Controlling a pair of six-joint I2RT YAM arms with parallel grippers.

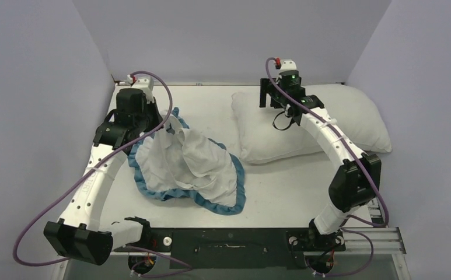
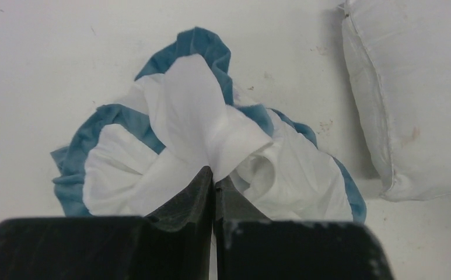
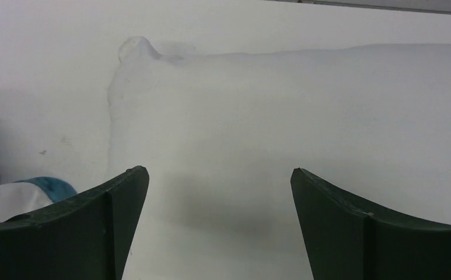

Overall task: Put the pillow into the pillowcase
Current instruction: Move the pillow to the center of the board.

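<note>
1 pillowcase [image 2: 182, 111] in L fingers [image 2: 185, 201]

A white table [image 1: 281, 186] is enclosed on three sides by plain pale lavender walls [image 1: 223, 35]. The scene is evenly lit.

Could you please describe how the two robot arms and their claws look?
The left arm and right arm have curved white links joined by blocky black joints. A purple cable loops along each. A small green light glows at the right wrist. The left claw and right claw have dark, wedge-shaped fingers.
</note>
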